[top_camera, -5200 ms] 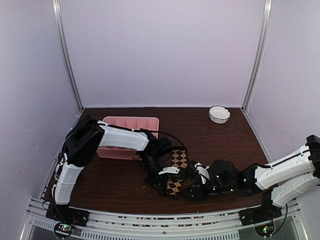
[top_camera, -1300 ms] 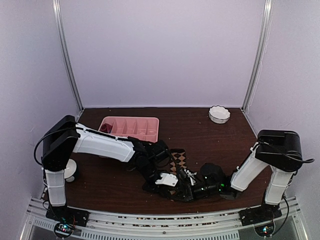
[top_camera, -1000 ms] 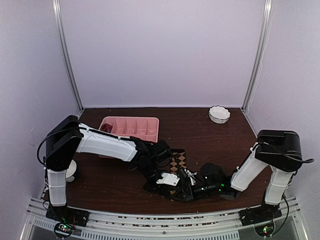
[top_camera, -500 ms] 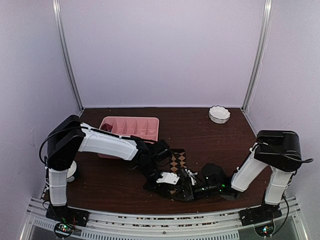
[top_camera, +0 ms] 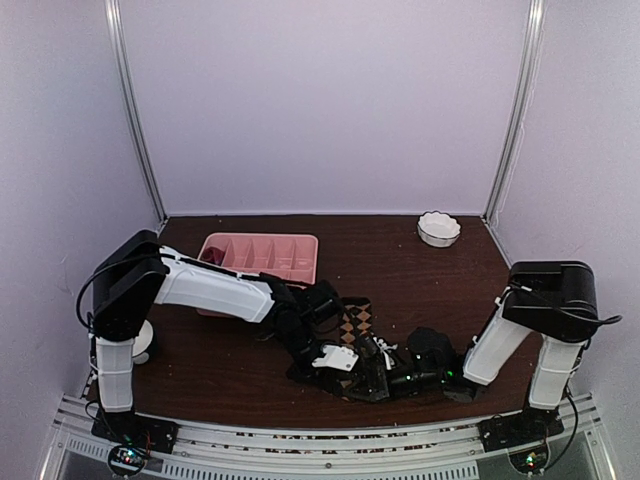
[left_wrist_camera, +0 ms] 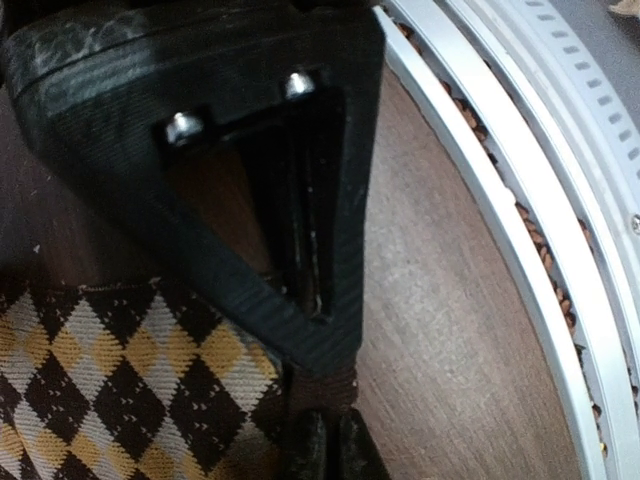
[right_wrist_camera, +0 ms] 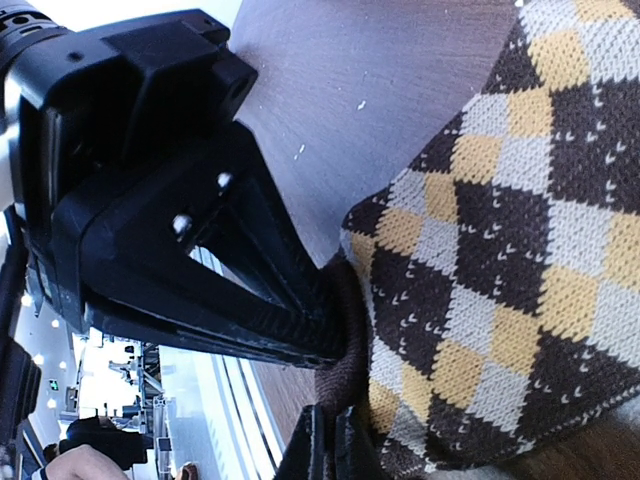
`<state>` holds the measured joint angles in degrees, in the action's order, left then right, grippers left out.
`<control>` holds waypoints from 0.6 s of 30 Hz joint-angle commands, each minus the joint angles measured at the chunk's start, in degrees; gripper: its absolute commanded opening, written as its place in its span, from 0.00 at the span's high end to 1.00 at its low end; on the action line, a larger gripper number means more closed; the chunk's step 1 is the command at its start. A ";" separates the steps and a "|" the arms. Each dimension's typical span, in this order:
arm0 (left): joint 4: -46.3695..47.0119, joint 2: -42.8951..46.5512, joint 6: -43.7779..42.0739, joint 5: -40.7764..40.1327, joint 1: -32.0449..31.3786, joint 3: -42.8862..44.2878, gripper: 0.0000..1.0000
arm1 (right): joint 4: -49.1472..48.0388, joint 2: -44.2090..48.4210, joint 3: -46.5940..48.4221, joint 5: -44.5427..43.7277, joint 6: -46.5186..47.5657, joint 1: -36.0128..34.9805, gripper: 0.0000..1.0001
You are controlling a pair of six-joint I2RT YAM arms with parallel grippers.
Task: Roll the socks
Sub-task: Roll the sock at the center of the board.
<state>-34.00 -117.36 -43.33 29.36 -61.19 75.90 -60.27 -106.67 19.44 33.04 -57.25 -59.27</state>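
Observation:
Of the socks, one shows: a brown-and-tan checkered sock (top_camera: 356, 322) lying on the dark table between the two arms. Its near end is tucked under both grippers. My left gripper (left_wrist_camera: 322, 447) is shut on the sock's plain brown cuff (left_wrist_camera: 322, 388), with the diamond pattern (left_wrist_camera: 110, 390) spreading to its left. My right gripper (right_wrist_camera: 328, 446) faces it tip to tip and is shut on the same cuff (right_wrist_camera: 345, 375). The checkered sock (right_wrist_camera: 500, 250) fills that view's right side. From above, the left gripper (top_camera: 350, 370) and right gripper (top_camera: 378, 380) meet near the table's front edge.
A pink divided tray (top_camera: 260, 258) stands at the back left, something dark red in its left compartment. A white scalloped bowl (top_camera: 438, 228) sits at the back right. A white round object (top_camera: 142, 342) lies by the left arm's base. The metal rail (left_wrist_camera: 480, 200) runs just beside the grippers.
My left gripper has closed onto the sock's cuff. The right arm is still shut on the cuff.

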 commanded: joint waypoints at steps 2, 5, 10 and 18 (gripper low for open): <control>-5.20 -6.21 0.07 -9.36 0.37 -1.62 1.00 | 12.45 -0.84 -3.79 -2.03 1.67 0.42 0.90; -10.31 -8.09 0.59 -5.05 1.34 1.62 1.00 | 17.53 3.39 -3.93 -6.07 5.52 0.24 0.71; -23.07 -14.68 2.23 5.58 4.10 10.68 1.00 | 35.94 15.63 -1.04 -18.10 16.57 -2.49 0.53; -32.12 -19.54 5.15 13.54 5.99 17.05 1.00 | 51.05 27.52 0.36 -42.02 24.80 -11.18 0.43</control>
<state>-57.34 -131.98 -40.38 46.30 -55.55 94.15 -24.47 -82.43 19.33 8.47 -38.09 -65.63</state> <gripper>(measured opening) 0.005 0.558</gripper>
